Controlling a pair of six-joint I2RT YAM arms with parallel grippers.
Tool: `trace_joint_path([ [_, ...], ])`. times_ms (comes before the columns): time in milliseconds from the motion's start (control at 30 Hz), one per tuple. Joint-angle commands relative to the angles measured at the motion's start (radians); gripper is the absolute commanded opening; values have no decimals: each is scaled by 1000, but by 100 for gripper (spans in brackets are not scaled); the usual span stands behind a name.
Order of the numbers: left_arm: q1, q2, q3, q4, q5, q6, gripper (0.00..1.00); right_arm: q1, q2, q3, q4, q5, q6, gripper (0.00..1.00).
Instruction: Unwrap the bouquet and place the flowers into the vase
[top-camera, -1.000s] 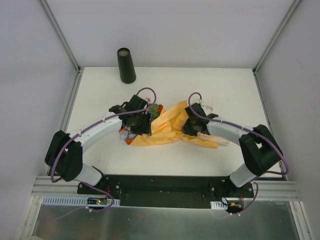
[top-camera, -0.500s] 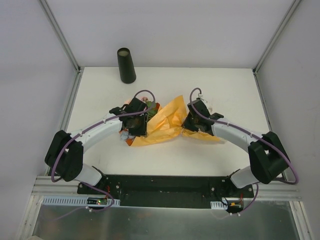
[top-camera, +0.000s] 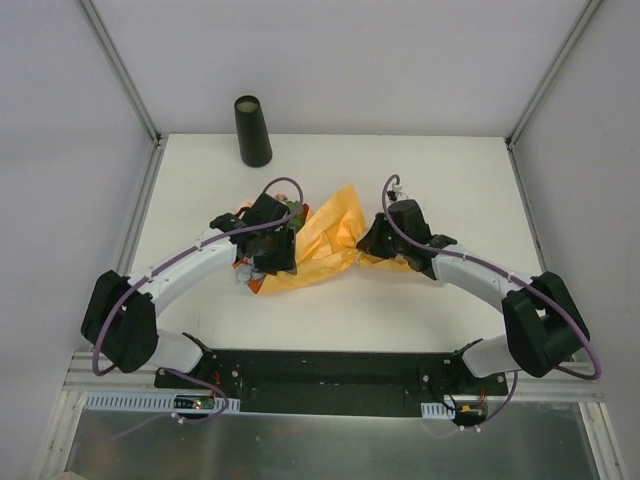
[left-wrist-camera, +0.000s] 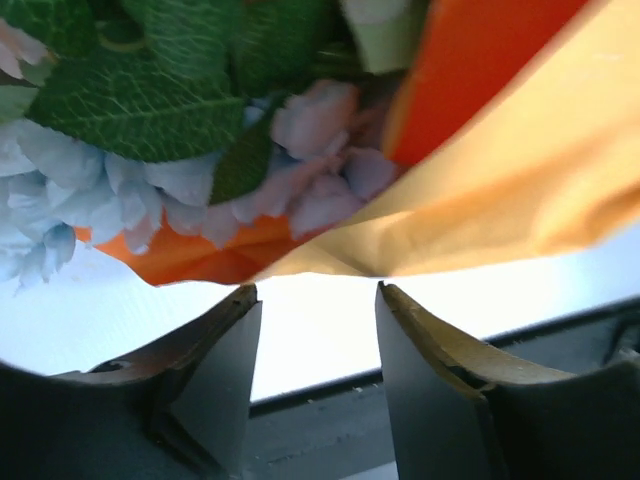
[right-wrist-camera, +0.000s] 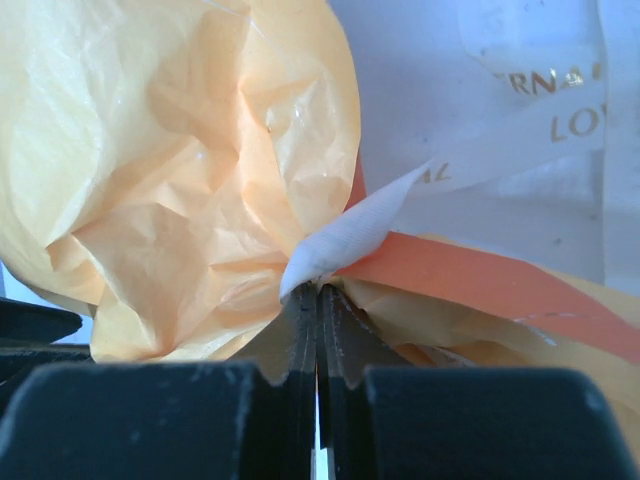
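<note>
Pinching the cream ribbon (right-wrist-camera: 360, 228) in the clenched right gripper (right-wrist-camera: 318, 290), three o'clock of the bouquet (top-camera: 335, 225) lying mid-table. Holding the left gripper (left-wrist-camera: 318, 300) released beside the flowers (left-wrist-camera: 300, 150), nine o'clock. Spotting the vase (top-camera: 252, 130) upright, eleven o'clock.

Bare table (top-camera: 470, 190) at far right & along near edge: room to pass. Vase (top-camera: 252, 130) stands upright at far edge, left of centre, well apart from bouquet (top-camera: 325, 240); open strip btwn them. Bouquet's crumpled orange paper bulges mid-table, flanked by L arm (top-camera: 190, 260) & R arm (top-camera: 480, 272), blocking direct crossing. Frame rails (top-camera: 140, 215) hem in both sides.
</note>
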Motion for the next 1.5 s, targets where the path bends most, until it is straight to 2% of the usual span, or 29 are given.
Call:
trace_joint_path([
  [0,10,-99,114,-50,67,11,55,-9,-15,-6,134,-98,-73,0],
  [100,10,-86,157,-53,62,61,61,-14,-9,-1,136,-122,-95,0],
  [200,13,-48,201,-55,49,118,63,-17,-8,10,137,-153,-101,0],
  [567,62,122,281,-83,13,207,62,-49,0,4,160,-236,-87,0],
  [633,65,145,280,-83,41,209,51,-60,0,1,163,-240,-70,0],
  [667,65,156,280,-83,50,207,36,-66,2,1,168,-242,-61,0],
  [733,65,171,274,-83,55,201,17,-83,-1,-7,170,-236,-21,0],
  [833,67,176,258,-83,30,195,1,-123,-6,-19,174,-225,32,0],
  [1233,67,190,235,-83,9,177,0,-223,34,-50,307,-456,190,0],
  [1467,67,187,218,-83,-13,170,0,-328,97,-75,502,-619,362,0],
])
